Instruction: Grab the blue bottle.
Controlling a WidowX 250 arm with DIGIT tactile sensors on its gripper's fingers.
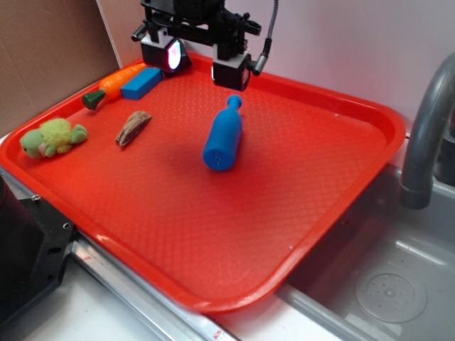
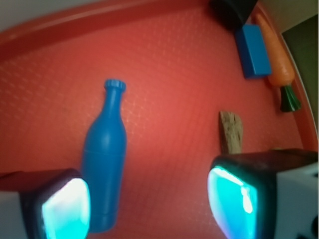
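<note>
The blue bottle (image 1: 222, 138) lies on its side in the middle of the red tray (image 1: 178, 220), neck pointing to the back. My gripper (image 1: 201, 65) hangs open above the tray's back part, behind and above the bottle's neck. In the wrist view the blue bottle (image 2: 105, 159) lies lengthwise just inside the left finger, its base close to that pad (image 2: 65, 209). The gripper (image 2: 149, 206) holds nothing, and bare tray (image 2: 169, 99) shows between the two lit pads.
At the tray's back left lie a flat blue block (image 1: 141, 82), a carrot (image 1: 114, 84) and a brown wood piece (image 1: 133, 127). A green plush toy (image 1: 51, 137) sits at the left edge. A grey faucet (image 1: 426, 135) and sink (image 1: 384, 284) are on the right.
</note>
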